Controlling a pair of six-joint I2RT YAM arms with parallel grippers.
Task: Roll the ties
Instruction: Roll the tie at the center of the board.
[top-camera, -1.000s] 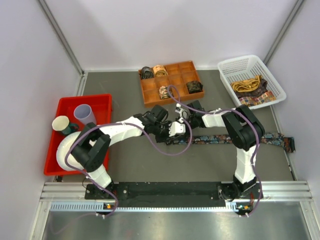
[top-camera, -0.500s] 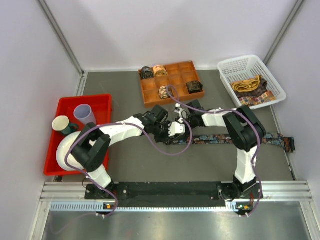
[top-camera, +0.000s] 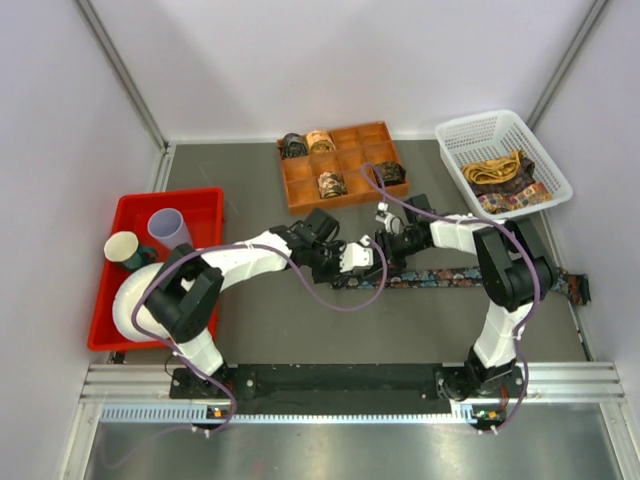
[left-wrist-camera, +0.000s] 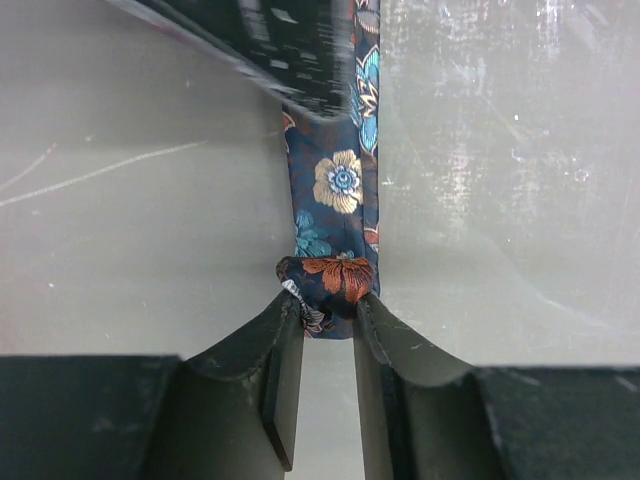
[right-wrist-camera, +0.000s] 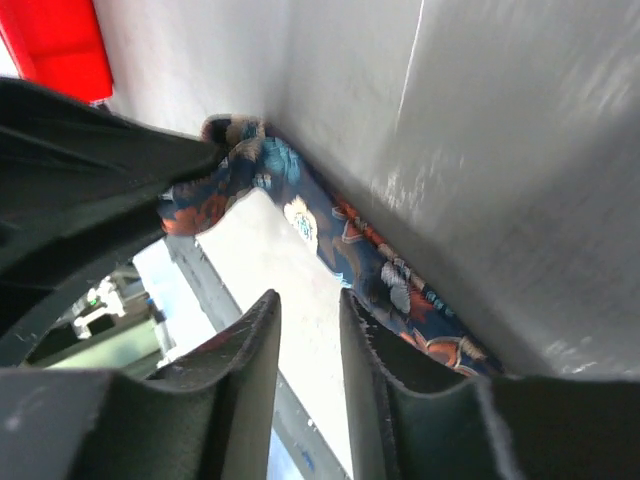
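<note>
Our left gripper (left-wrist-camera: 328, 302) pinched the floral tie (left-wrist-camera: 340, 185) at its small coil, our right gripper (right-wrist-camera: 308, 300) parted and empty; unsupported, that coil could unwind.

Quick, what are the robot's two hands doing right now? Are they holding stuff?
The left gripper: closed, holding the rolled end of the tie.
The right gripper: open, holding nothing.
</note>
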